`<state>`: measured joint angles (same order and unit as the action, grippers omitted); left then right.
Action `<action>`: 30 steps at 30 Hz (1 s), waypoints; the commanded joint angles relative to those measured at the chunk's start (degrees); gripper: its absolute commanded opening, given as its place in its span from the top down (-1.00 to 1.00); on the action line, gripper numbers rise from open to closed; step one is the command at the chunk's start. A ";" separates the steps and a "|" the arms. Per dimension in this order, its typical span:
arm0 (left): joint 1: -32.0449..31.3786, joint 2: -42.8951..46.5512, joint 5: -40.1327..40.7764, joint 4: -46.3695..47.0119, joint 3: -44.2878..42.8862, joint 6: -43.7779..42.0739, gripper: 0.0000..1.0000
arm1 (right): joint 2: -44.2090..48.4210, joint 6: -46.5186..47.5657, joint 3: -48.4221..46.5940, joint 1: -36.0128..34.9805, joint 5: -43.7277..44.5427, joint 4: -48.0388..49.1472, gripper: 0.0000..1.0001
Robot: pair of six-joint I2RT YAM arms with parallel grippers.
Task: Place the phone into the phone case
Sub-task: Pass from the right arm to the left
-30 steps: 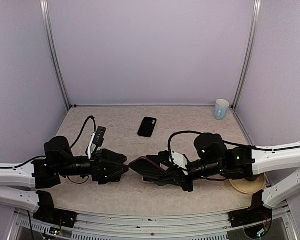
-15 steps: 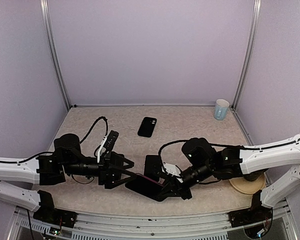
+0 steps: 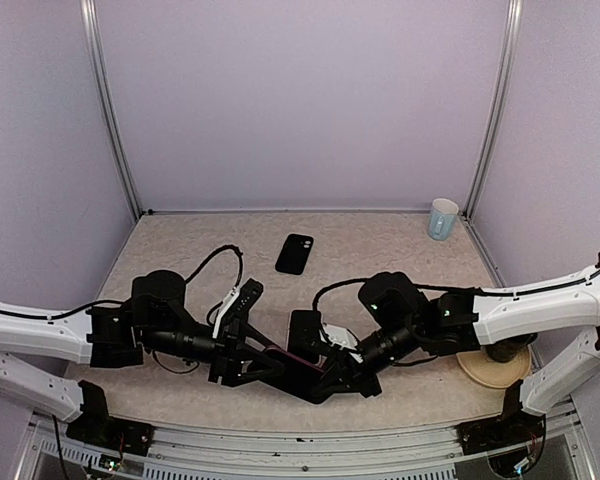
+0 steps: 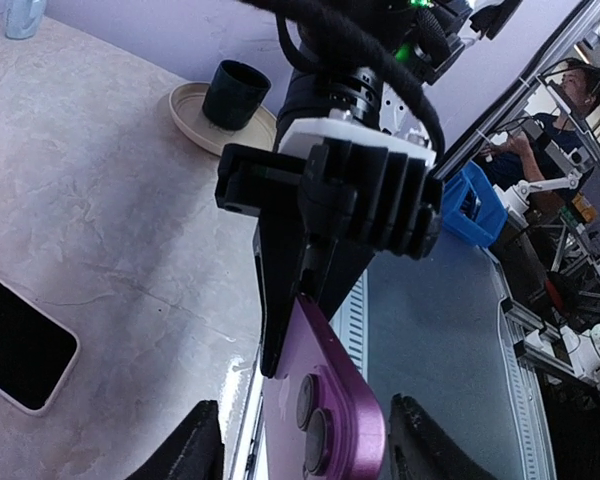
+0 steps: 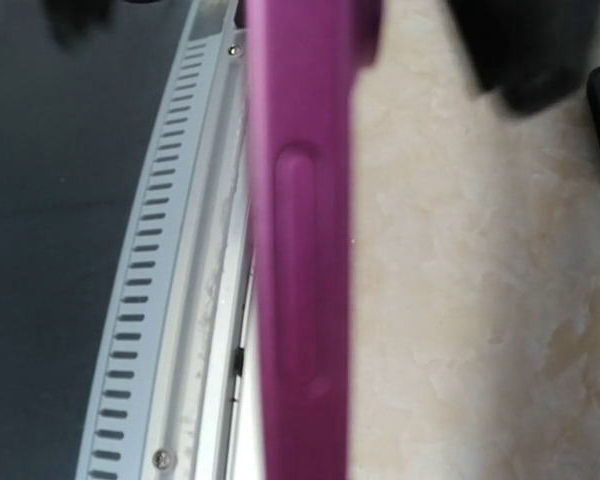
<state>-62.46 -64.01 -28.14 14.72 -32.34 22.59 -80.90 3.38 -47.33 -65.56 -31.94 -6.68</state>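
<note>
My right gripper (image 3: 327, 374) is shut on a purple phone (image 3: 280, 372), holding it low over the table's front edge with its dark screen up. The left wrist view shows the phone's purple back (image 4: 325, 400) with two camera lenses, clamped at its far end by the right gripper's black fingers (image 4: 280, 300). My left gripper (image 4: 305, 445) straddles the camera end, open, with a gap on each side. In the right wrist view only the phone's purple edge (image 5: 300, 250) with a side button shows. A black phone case (image 3: 295, 253) lies flat on the far middle of the table; the black thing in the left wrist view (image 4: 20, 345) is another phone, nearer the front.
A pale blue cup (image 3: 442, 218) stands at the back right corner. A round wooden disc (image 3: 495, 368) with a black cylinder (image 4: 235, 92) on it sits at the right. The slotted metal rail (image 5: 170, 300) runs along the table's front edge, right under the phone.
My left arm has slid right until its fingers flank the phone's camera end, and its jaws have narrowed. The right arm has brought the phone left and lower, towards the front edge.
</note>
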 commanded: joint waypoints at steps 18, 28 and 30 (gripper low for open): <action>-2.06 -4.81 -2.03 -1.78 -3.67 -2.11 1.00 | -0.92 1.06 -2.11 1.25 -3.14 0.62 0.97; -1.97 -4.38 2.97 -0.02 -3.17 0.42 1.00 | 0.72 1.81 -1.64 1.65 5.51 0.05 -0.03; -1.45 -4.42 4.16 0.44 -3.20 1.74 1.00 | 1.29 1.81 -1.31 1.62 7.75 0.47 -0.18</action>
<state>-64.23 -68.69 -26.59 11.94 -34.24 21.19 -81.54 4.10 -47.44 -64.25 -30.13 -7.40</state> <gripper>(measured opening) 0.110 0.528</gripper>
